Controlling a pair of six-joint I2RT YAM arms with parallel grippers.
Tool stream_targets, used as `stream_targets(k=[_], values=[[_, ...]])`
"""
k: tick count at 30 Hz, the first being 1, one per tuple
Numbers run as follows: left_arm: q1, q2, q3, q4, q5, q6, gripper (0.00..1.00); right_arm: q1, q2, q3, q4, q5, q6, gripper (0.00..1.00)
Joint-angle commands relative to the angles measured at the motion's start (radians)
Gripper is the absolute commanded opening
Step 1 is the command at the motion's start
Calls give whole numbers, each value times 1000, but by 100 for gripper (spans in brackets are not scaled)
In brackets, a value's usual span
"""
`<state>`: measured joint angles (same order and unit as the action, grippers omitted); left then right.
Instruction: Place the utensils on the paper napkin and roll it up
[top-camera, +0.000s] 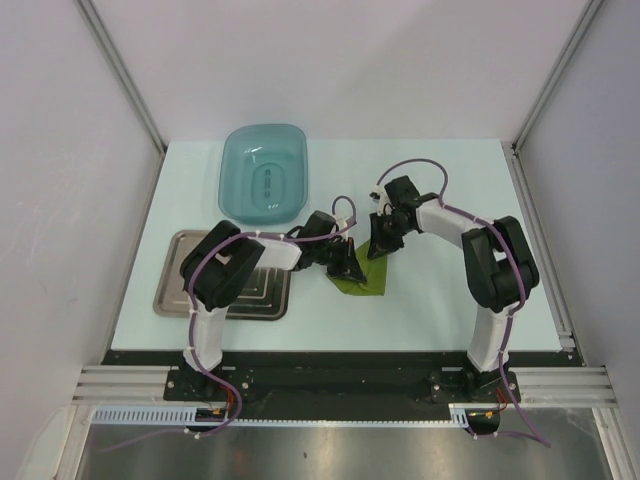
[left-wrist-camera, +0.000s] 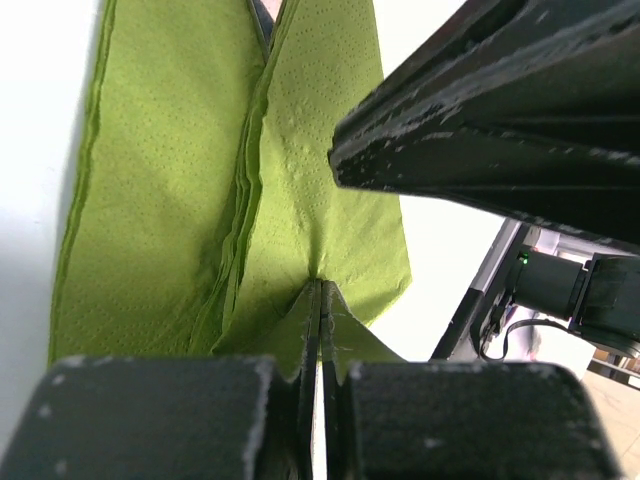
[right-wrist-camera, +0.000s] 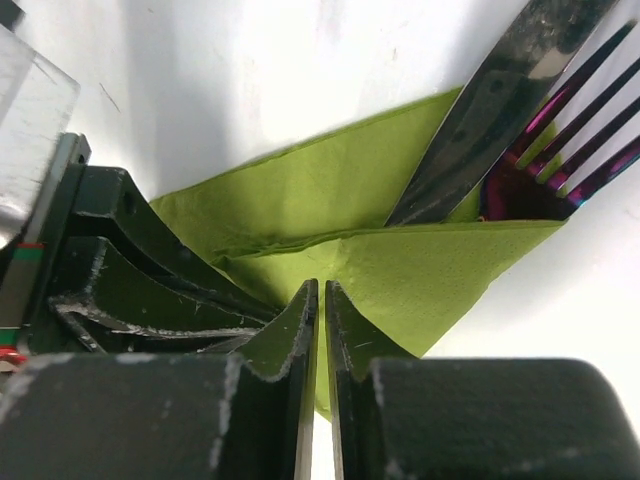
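Note:
The olive-green paper napkin (top-camera: 364, 278) lies folded on the white table between my two grippers. A knife blade (right-wrist-camera: 490, 110) and fork tines (right-wrist-camera: 585, 120) tinted magenta stick out from under its folded flap (right-wrist-camera: 400, 265); these are the utensils. My left gripper (top-camera: 345, 262) is shut, its tips (left-wrist-camera: 320, 285) pinching a puckered fold of the napkin (left-wrist-camera: 160, 200). My right gripper (top-camera: 381, 246) hovers at the napkin's far edge, and its jaws (right-wrist-camera: 321, 290) stand a narrow slit apart with napkin and table showing through. The two grippers sit close together.
A teal plastic basin (top-camera: 263, 172) stands at the back left. A steel tray (top-camera: 172, 272) lies at the left, partly under the left arm. The right gripper's dark body (left-wrist-camera: 480, 130) fills the upper right of the left wrist view.

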<state>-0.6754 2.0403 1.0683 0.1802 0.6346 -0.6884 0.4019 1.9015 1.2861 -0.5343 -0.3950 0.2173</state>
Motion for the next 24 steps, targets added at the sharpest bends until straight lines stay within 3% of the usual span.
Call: stream_targets(k=[1, 13, 14, 20, 24], values=[[-7, 52, -13, -84, -102, 56, 0, 8, -4, -21, 17, -13, 17, 10], [10, 2, -27, -79, -89, 76, 3, 6, 146, -85, 40, 99, -33, 4], [11, -32, -30, -77, -84, 82, 6, 6, 151, -90, 39, 107, -36, 3], [56, -233, -53, -146, -90, 153, 49, 20, 149, -106, 42, 119, -45, 3], [123, -272, -70, -289, -127, 178, 60, 25, 156, -110, 46, 119, -45, 3]])
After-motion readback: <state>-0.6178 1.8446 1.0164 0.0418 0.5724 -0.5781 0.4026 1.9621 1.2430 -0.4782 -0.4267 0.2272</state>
